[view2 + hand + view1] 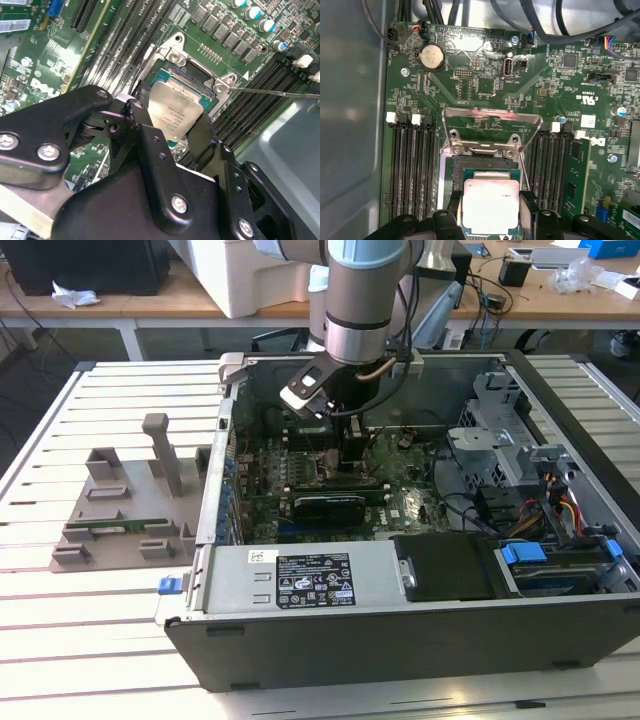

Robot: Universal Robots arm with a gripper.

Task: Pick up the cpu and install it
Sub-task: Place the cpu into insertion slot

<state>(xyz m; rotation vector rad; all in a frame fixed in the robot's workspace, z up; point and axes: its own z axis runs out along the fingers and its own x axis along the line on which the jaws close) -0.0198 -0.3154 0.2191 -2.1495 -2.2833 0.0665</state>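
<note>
The cpu [491,205], a small square chip with a silvery top, sits between the black fingers [527,202] of my gripper [491,206], which is shut on its two opposite edges. In the second wrist view the cpu [175,112] hangs slightly tilted just over the open motherboard socket [197,82], and the gripper [172,120] flanks it. The socket's metal load plate [492,125] stands flipped open beyond the socket. In the exterior view the gripper [350,468] reaches down into the open computer case [400,640], over the green motherboard [300,475].
Memory slots [410,165] run along both sides of the socket, one holding a green stick [577,170]. Case walls, a drive cage with cables [520,480] and a silver-grey power supply [440,565] hem the board in. A grey fixture [120,510] lies at the exterior view's left.
</note>
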